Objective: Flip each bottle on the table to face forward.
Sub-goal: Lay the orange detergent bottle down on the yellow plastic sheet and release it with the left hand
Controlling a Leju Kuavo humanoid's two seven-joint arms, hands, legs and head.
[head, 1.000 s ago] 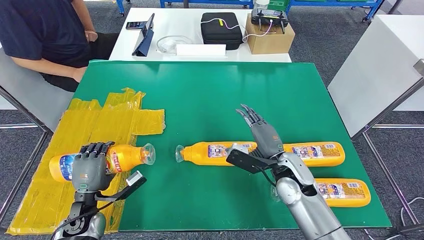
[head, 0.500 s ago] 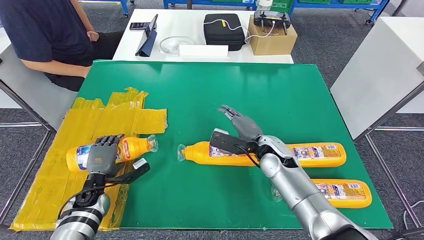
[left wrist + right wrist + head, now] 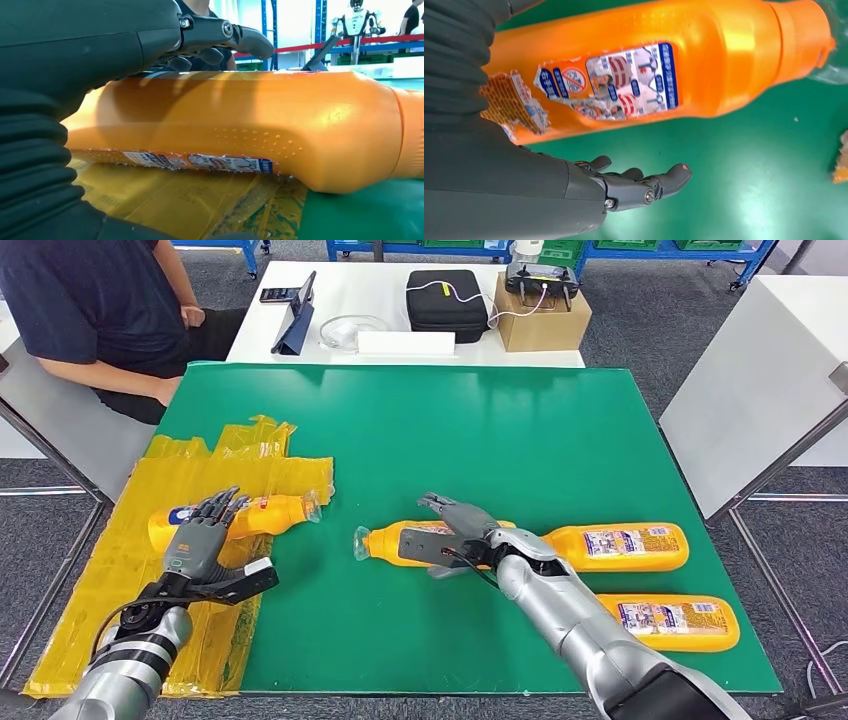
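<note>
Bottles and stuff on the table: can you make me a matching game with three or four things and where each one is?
Things:
1. left bottle
2. middle bottle
3. black case
4. phone

Places:
A. on the white table, beside the cardboard box
B. on the yellow sheet, under the left hand
C. on the white table, nearest the person
D. on the green mat, at the right hand

Pairs: 1-B, 2-D, 3-A, 4-C

Orange bottles (image 3: 615, 546) with blue-and-red labels, green table (image 3: 500, 430), yellow sheet (image 3: 110, 600).
</note>
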